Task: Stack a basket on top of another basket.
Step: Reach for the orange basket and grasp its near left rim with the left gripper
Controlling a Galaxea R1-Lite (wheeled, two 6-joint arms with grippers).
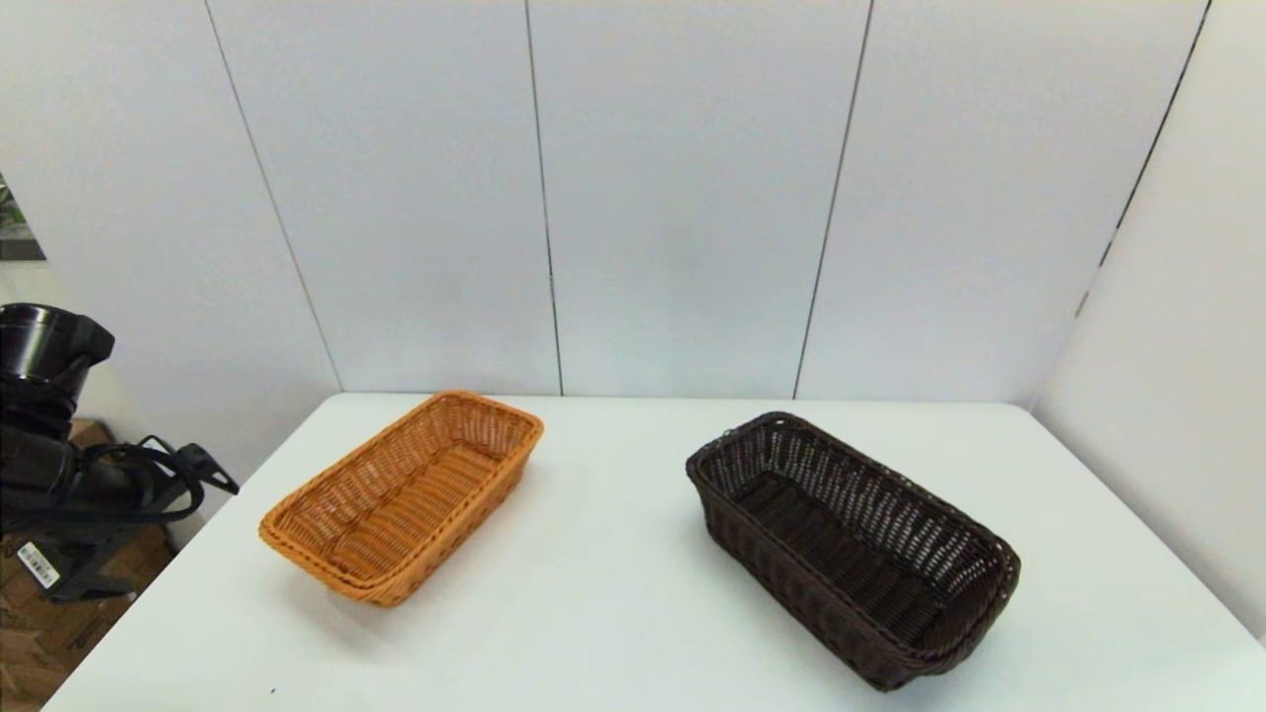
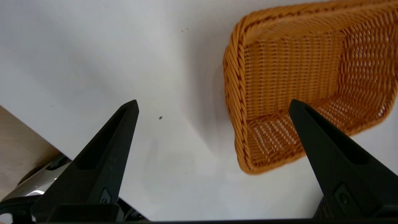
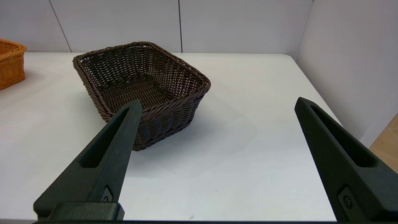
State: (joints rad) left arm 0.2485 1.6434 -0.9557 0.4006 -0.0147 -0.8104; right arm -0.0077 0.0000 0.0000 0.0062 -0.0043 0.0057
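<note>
The dark basket [image 3: 141,90] sits on the white table [image 3: 248,140] just ahead of my right gripper [image 3: 214,105], a little to its inner side, and my two fingers there are spread wide and hold nothing. The orange basket [image 2: 307,84] lies close in front of my left gripper [image 2: 213,107], which hangs over the table's edge with its fingers wide apart and empty too. I count one dark basket and one orange basket, well apart and both mouth up, which I think makes stacking easy.
</note>
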